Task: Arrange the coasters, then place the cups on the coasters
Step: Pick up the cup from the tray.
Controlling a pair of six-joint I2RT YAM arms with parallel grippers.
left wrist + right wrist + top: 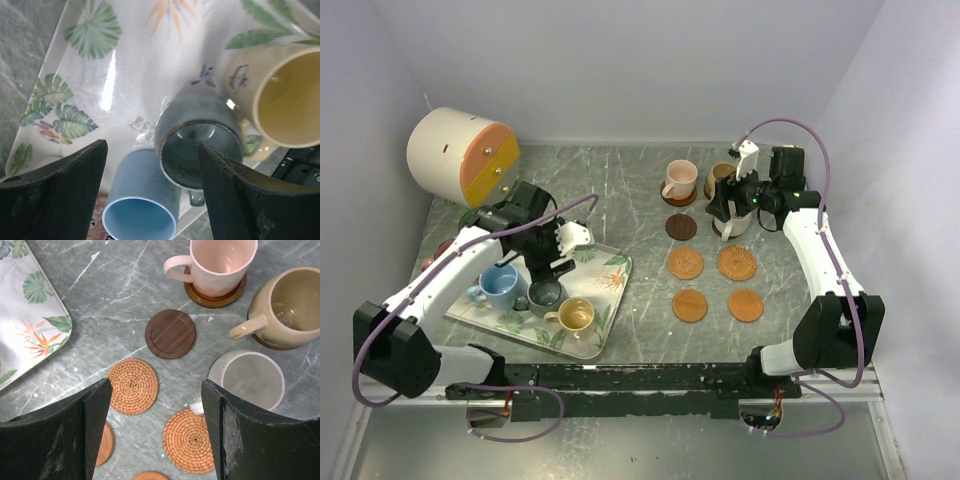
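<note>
the step in hand looks like lifting the dark grey cup (200, 145) off the tray (90, 75). it stands near the tray's near edge, just beside the blue cup (142, 210) and close to the yellow cup (285, 95). the left claw (152, 150) hangs right over it, jaws wide and holding nothing. one finger (235, 200) looks set above the grey cup's mouth, while the other stands well off, with part of the blue cup inside the gap. to do it well, i would nudge the claw away from the blue cup so that only the grey cup's wall lies between the fingers. then go down past the rim, pinch firmly and lift straight up, so neither neighbour on the tray gets knocked. to the right of the tray, the pink cup (220, 262) and tan cup (290, 305) stand on their own coasters (215, 299). the dark coaster (170, 333) and the woven coasters (132, 385) lie bare, and any of them could take the grey cup. the right claw (156, 390) hovers there, wide and empty, by the cream cup (247, 380). whether that cup rests on a coaster i cannot tell.
</note>
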